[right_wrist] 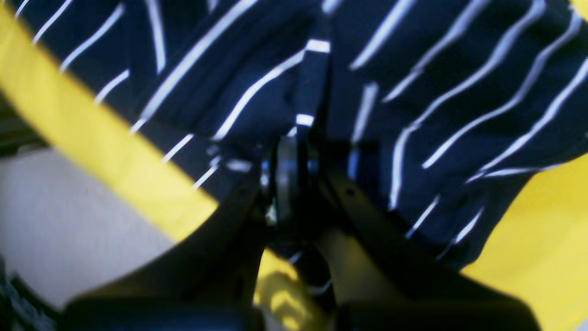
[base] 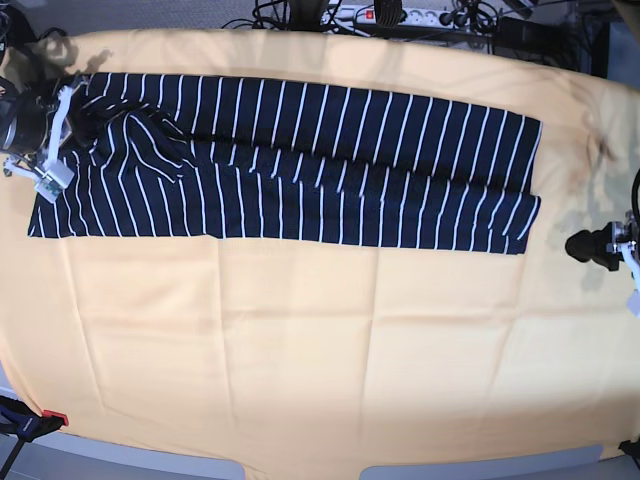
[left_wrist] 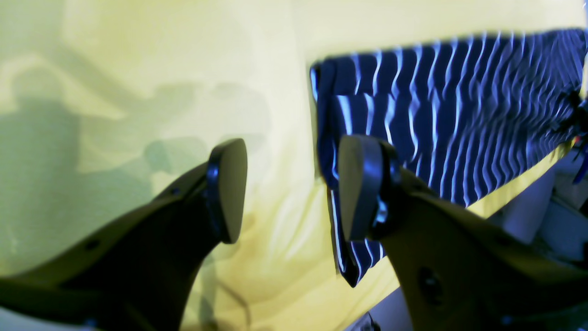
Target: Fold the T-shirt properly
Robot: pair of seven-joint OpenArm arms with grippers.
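The T-shirt (base: pixel 300 165), dark navy with thin white stripes, lies as a long band across the far half of the yellow-covered table (base: pixel 300 340). At its left end my right gripper (base: pixel 68 100) is shut on bunched cloth; the right wrist view shows its jaws (right_wrist: pixel 298 156) closed with striped fabric (right_wrist: pixel 436 92) pinched between them. My left gripper (base: pixel 580 245) hovers open just right of the shirt's near right corner. In the left wrist view its fingers (left_wrist: pixel 227 191) stand wide apart over bare yellow cloth, with the shirt's corner (left_wrist: pixel 436 115) beside the right finger and nothing between them.
A power strip and cables (base: pixel 390 15) run along the back edge. A red-tipped clamp (base: pixel 45 420) sits at the front left corner. The table's front edge (base: pixel 300 470) is curved, with grey floor beyond it.
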